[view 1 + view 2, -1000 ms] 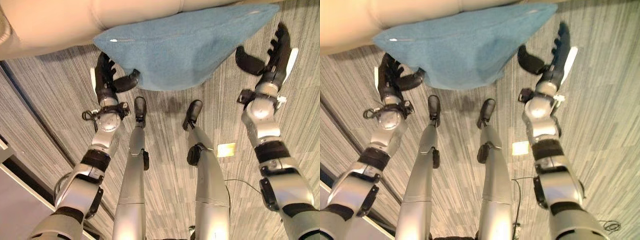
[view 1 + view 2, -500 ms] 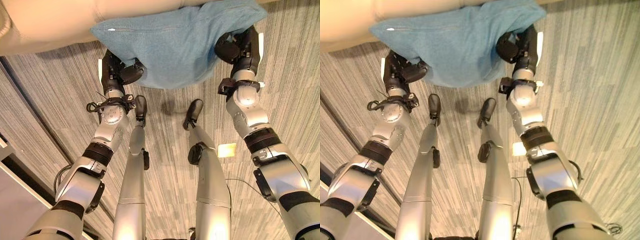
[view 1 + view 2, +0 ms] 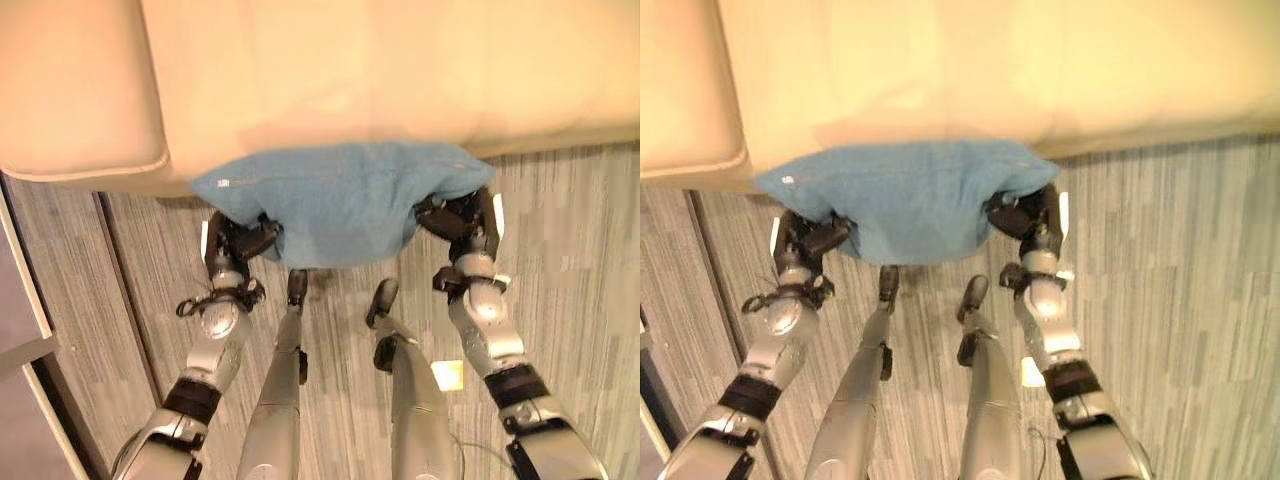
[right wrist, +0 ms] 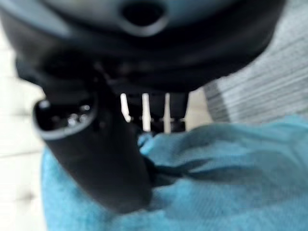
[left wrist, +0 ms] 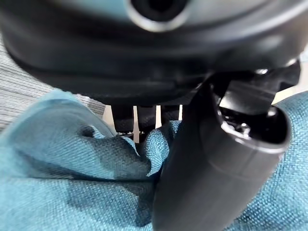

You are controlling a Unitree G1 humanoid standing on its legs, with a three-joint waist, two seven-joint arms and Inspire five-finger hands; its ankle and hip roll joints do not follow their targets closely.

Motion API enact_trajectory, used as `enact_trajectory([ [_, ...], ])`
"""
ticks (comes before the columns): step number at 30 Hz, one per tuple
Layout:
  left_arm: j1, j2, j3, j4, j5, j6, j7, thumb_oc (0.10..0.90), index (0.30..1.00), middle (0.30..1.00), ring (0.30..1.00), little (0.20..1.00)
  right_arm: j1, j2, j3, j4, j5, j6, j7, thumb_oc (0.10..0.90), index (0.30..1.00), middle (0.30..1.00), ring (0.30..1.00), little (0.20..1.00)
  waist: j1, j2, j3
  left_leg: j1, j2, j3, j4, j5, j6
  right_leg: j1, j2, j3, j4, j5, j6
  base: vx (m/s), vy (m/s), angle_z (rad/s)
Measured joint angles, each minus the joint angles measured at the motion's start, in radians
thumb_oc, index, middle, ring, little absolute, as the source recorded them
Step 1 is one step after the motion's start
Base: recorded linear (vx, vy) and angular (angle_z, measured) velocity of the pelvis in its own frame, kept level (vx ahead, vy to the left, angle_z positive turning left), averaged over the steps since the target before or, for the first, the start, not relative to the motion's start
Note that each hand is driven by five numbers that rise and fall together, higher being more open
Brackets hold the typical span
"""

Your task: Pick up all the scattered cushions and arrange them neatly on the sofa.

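A blue cushion (image 3: 335,200) hangs in front of the beige sofa (image 3: 330,80), held by both of my hands. My left hand (image 3: 238,243) pinches the cushion's left lower edge, thumb and fingers curled into the cloth (image 5: 72,163). At the right corner my right hand (image 3: 462,222) is shut on the cushion too, its thumb pressing a fold of the fabric (image 4: 216,163). The cushion's top edge lies against the sofa seat's front.
The sofa's wide seat stretches across the upper part of the eye views, with a rounded arm (image 3: 70,100) at the left. Grey striped carpet (image 3: 570,260) lies below. A small yellowish tag (image 3: 447,374) lies on the floor near my right arm.
Both hands have closed in on the cushion from its sides and gripped it. The camera has tilted up, bringing much more of the sofa seat into view.
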Motion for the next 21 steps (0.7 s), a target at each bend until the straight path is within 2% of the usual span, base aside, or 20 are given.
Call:
enact_trajectory([
  [1, 0.032, 0.0, -0.005, -0.007, 0.0, -0.002, -0.006, 0.4, 0.3, 0.3, 0.3, 0.3, 0.037, 0.001, 0.002, -0.021, -0.011, -0.005, 0.005, 0.4, 0.3, 0.3, 0.3, 0.3, -0.001, 0.0, -0.024, 0.017, -0.001, -0.004, -0.004, -0.005, 0.002, 0.018, 0.0, -0.002, -0.006, -0.009, 0.008, 0.18, -0.136, 0.09],
  [2, 0.079, -0.004, -0.004, -0.027, 0.0, -0.001, -0.015, 0.4, 0.3, 0.3, 0.3, 0.3, 0.085, 0.003, -0.005, -0.056, -0.032, -0.007, 0.011, 0.4, 0.3, 0.3, 0.3, 0.3, 0.001, 0.001, -0.041, 0.07, 0.003, -0.004, -0.007, -0.023, -0.002, 0.081, 0.003, -0.011, -0.016, -0.016, 0.006, 0.15, -0.104, 0.1],
  [5, 0.118, 0.005, -0.006, -0.046, 0.0, -0.001, -0.018, 0.4, 0.3, 0.3, 0.3, 0.3, 0.124, 0.005, -0.01, -0.075, -0.043, -0.006, 0.014, 0.4, 0.3, 0.3, 0.3, 0.3, 0.0, 0.001, -0.044, 0.154, 0.012, -0.017, -0.023, -0.025, -0.003, 0.182, 0.012, -0.029, -0.046, -0.021, 0.009, 0.15, -0.104, 0.13],
  [6, 0.148, 0.007, -0.007, -0.066, 0.0, -0.003, -0.033, 0.4, 0.3, 0.3, 0.3, 0.3, 0.169, 0.009, -0.019, -0.113, -0.049, -0.007, 0.016, 0.4, 0.3, 0.3, 0.3, 0.3, 0.0, 0.003, -0.049, 0.217, 0.019, -0.028, -0.035, -0.029, -0.004, 0.258, 0.023, -0.045, -0.072, -0.023, 0.01, 0.16, -0.109, 0.19],
  [7, 0.159, 0.016, -0.007, -0.081, 0.0, -0.003, -0.036, 0.4, 0.3, 0.3, 0.3, 0.3, 0.176, 0.009, -0.023, -0.127, -0.053, -0.007, 0.021, 0.4, 0.3, 0.3, 0.3, 0.3, -0.002, 0.004, -0.05, 0.242, 0.022, -0.034, -0.035, -0.036, -0.007, 0.291, 0.025, -0.052, -0.084, -0.025, 0.011, 0.15, -0.102, 0.18],
  [11, 0.19, 0.037, -0.002, -0.129, 0.006, -0.011, -0.041, 0.4, 0.3, 0.3, 0.3, 0.3, 0.192, 0.008, -0.037, -0.176, -0.088, -0.009, 0.027, 0.4, 0.3, 0.3, 0.3, 0.3, 0.004, 0.009, -0.062, 0.323, 0.032, -0.036, -0.032, -0.057, -0.013, 0.39, 0.043, -0.058, -0.119, -0.036, 0.018, 0.12, -0.08, 0.03],
  [14, 0.192, 0.033, 0.007, -0.129, 0.008, -0.011, -0.057, 0.4, 0.3, 0.3, 0.3, 0.3, 0.203, 0.005, -0.048, -0.181, -0.099, -0.002, 0.033, 0.4, 0.3, 0.3, 0.3, 0.3, 0.017, 0.004, -0.067, 0.383, 0.03, -0.034, 0.028, -0.08, -0.036, 0.497, 0.052, -0.066, -0.147, -0.056, 0.014, 0.13, -0.026, 0.11],
  [16, 0.197, 0.031, 0.003, -0.129, 0.008, -0.011, -0.057, 0.4, 0.3, 0.3, 0.3, 0.3, 0.207, 0.002, -0.048, -0.184, -0.109, -0.002, 0.037, 0.4, 0.3, 0.3, 0.3, 0.3, 0.02, 0.005, -0.093, 0.39, 0.025, -0.033, 0.042, -0.082, -0.038, 0.523, 0.055, -0.077, -0.16, -0.065, 0.011, 0.21, -0.023, 0.21],
  [17, 0.198, 0.019, -0.001, -0.129, 0.008, -0.011, -0.057, 0.4, 0.3, 0.3, 0.3, 0.3, 0.218, -0.006, -0.057, -0.191, -0.11, -0.002, 0.043, 0.4, 0.3, 0.3, 0.3, 0.3, 0.021, 0.01, -0.104, 0.394, 0.024, -0.013, 0.058, -0.089, -0.041, 0.551, 0.06, -0.084, -0.168, -0.078, 0.003, 0.17, 0.008, 0.3],
  [19, 0.208, 0.005, -0.023, -0.128, 0.008, -0.011, -0.057, 0.4, 0.3, 0.3, 0.3, 0.3, 0.25, -0.011, -0.074, -0.201, -0.11, 0.0, 0.044, 0.4, 0.3, 0.3, 0.3, 0.3, 0.021, -0.001, -0.139, 0.38, 0.021, 0.055, 0.083, -0.089, -0.041, 0.565, 0.058, -0.1, -0.176, -0.084, 0.005, 0.32, 0.126, 0.21],
  [20, 0.224, 0.01, -0.027, -0.125, 0.008, -0.01, -0.057, 0.4, 0.3, 0.3, 0.3, 0.3, 0.25, -0.001, -0.078, -0.202, -0.11, 0.018, 0.044, 0.4, 0.3, 0.3, 0.3, 0.3, 0.028, -0.03, -0.153, 0.331, 0.003, 0.129, 0.13, -0.112, -0.026, 0.587, 0.059, -0.075, -0.241, -0.051, -0.024, 0.41, 0.185, -0.22],
  [21, 0.244, 0.011, -0.03, -0.125, 0.008, -0.006, -0.058, 0.4, 0.3, 0.3, 0.3, 0.3, 0.252, 0.0, -0.079, -0.202, -0.111, 0.032, 0.046, 0.4, 0.3, 0.3, 0.3, 0.3, 0.032, -0.031, -0.154, 0.376, -0.006, 0.132, 0.059, -0.115, 0.008, 0.621, 0.065, -0.056, -0.273, -0.033, -0.011, 0.35, 0.175, -0.62],
])
